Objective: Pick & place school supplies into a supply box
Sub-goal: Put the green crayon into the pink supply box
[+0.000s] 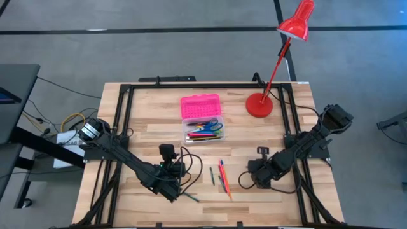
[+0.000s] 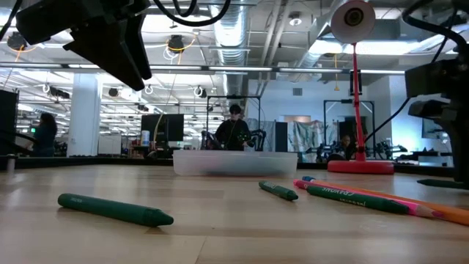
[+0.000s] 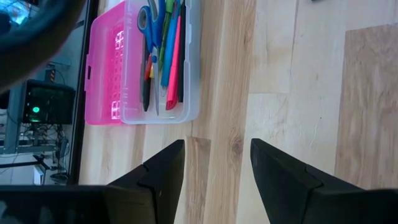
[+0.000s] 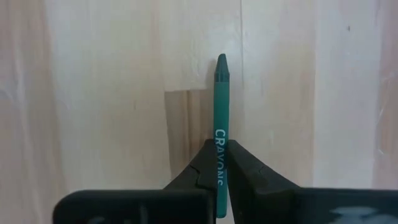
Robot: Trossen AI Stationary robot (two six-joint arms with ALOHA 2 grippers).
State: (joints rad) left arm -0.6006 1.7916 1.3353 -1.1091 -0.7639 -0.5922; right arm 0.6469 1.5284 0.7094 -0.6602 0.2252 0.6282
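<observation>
The supply box (image 1: 202, 130) sits at mid-table with its pink lid (image 1: 200, 105) open toward the far edge. Its clear base holds blue-handled scissors (image 3: 148, 18) and several pens. Loose supplies lie nearer: a green crayon (image 2: 113, 209), a short green one (image 2: 278, 191), and a green marker with an orange pencil (image 1: 222, 178). My left gripper (image 3: 217, 146) hovers open over bare wood near the table's near edge, left of these. My right gripper (image 4: 217, 149) is right of them, shut on another green crayon (image 4: 221, 99). My right gripper pinches the green crayon between its two fingers, at the printed label (image 4: 221, 140) on the crayon's rear half. The crayon runs along the fingers, its tip (image 4: 222, 60) sticking out ahead. Whether it is clear of the table, I cannot tell.
A red desk lamp stands with its round base (image 1: 259, 105) right of the box, its arm leaning past the far-right corner. A black frame (image 1: 191, 84) borders the table. Bare wood lies between the arms and the box. People show in the room beyond.
</observation>
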